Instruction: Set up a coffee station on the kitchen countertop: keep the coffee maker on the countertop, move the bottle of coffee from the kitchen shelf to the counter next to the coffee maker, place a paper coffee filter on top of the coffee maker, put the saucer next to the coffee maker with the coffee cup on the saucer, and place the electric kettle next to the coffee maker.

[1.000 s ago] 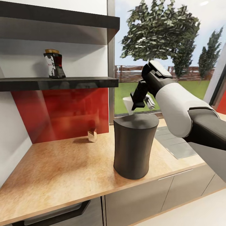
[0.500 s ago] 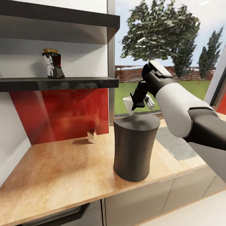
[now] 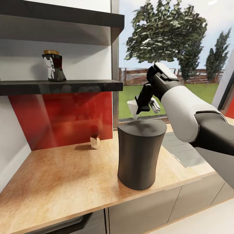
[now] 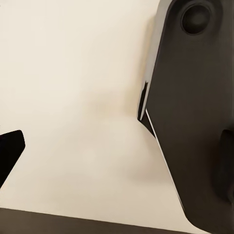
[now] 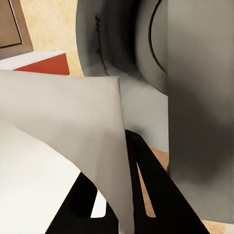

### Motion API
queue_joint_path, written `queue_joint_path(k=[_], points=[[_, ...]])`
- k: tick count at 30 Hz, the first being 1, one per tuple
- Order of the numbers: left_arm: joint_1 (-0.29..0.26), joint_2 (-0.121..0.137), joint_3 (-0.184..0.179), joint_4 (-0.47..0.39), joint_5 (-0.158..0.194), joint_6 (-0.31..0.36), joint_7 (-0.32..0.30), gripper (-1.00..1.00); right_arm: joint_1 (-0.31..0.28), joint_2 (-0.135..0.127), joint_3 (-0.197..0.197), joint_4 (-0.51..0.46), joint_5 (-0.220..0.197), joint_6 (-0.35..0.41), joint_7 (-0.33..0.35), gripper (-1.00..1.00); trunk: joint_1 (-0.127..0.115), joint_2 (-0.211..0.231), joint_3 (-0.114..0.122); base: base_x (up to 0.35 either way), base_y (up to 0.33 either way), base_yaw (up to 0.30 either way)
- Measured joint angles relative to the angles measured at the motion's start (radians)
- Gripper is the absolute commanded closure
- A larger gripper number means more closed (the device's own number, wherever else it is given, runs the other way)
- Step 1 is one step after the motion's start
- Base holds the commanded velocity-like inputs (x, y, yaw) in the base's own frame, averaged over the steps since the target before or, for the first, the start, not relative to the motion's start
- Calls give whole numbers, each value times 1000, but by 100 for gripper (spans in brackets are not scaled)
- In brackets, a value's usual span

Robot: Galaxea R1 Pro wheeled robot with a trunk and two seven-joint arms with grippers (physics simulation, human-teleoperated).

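1 filter [image 3: 132, 107] in right gripper [image 3: 142, 106]

The tall dark-grey coffee maker [image 3: 140, 153] is stood upright on the beige worktop [image 3: 65, 175]. A white paper filter [image 3: 132, 107] is held just above it. The coffee bottle [image 3: 54, 66] is kept on the black shelf [image 3: 61, 86].

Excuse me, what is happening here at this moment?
The right gripper holds the paper coffee filter in the air, just behind and above the flat top of the coffee maker, which stands on the countertop. The filter is not yet on it. The bottle of coffee stands on the kitchen shelf.
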Motion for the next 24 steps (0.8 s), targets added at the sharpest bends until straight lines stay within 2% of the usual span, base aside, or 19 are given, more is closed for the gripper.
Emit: queue_joint_path(k=[14,15,24], points=[[0,0,0,0,0,0,0,-100,0,0,1,35,0,-2,0,100,0,0,0,0,0,0],[1,0,0,0,0,0,0,-100,0,0,1,35,0,-2,0,-100,0,0,0,0,0,0],[2,0,0,0,0,-1,0,-100,0,0,1,33,0,-10,0,-100,0,0,0,0,0,0]])
